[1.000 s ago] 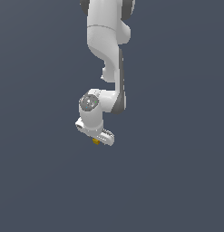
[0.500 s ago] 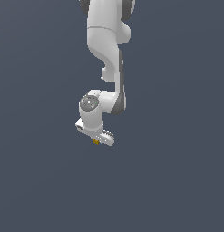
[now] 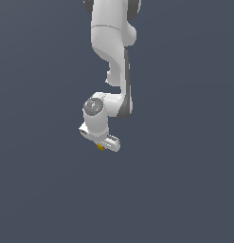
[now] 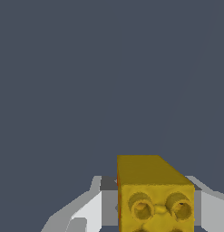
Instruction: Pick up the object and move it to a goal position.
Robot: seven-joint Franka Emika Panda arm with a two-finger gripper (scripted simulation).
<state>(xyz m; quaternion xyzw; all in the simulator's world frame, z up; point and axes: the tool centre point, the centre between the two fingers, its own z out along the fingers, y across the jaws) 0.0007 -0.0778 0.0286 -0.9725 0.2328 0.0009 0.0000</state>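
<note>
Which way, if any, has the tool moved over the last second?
No clear way. The tool, shut on the yellow block, has stayed in about the same place in the exterior view, judged against the arm's upper casing.

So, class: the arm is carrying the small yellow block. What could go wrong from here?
1. The yellow block sits off to one side between the pincer fingers, so it might twist or slip out.
2. In the exterior view the block barely shows under the pincer, so a drop would be hard to notice.
</note>
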